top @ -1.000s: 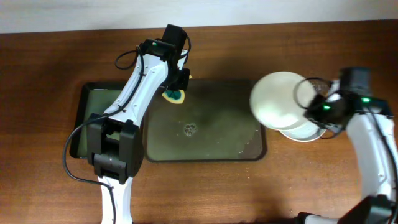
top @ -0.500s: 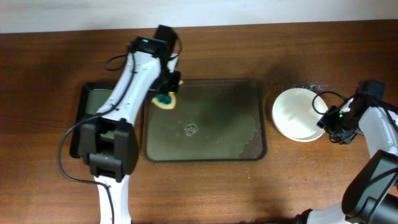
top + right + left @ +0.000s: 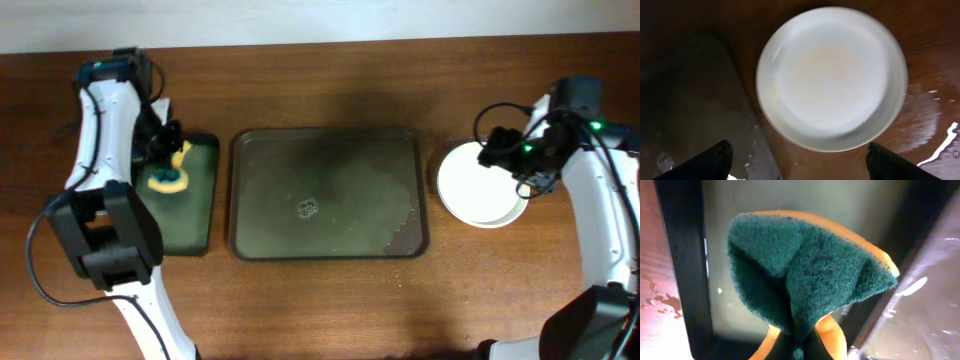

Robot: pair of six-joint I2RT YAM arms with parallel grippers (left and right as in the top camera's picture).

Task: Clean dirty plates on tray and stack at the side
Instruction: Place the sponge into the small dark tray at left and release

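Though the left gripper (image 3: 163, 158) clenches a green-and-yellow sponge (image 3: 805, 280) over the narrow black tray (image 3: 200, 215), the round white plates (image 3: 830, 75) lie stacked just right of the bare olive-brown rectangular tray (image 3: 350, 180); the right gripper (image 3: 799, 150), nearer, hangs spread directly above them, grasping nothing.

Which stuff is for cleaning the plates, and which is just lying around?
For the job:
- white plates, stacked
- big brown tray
- green-and-yellow sponge
- small black tray

Just lying about:
- water splashes
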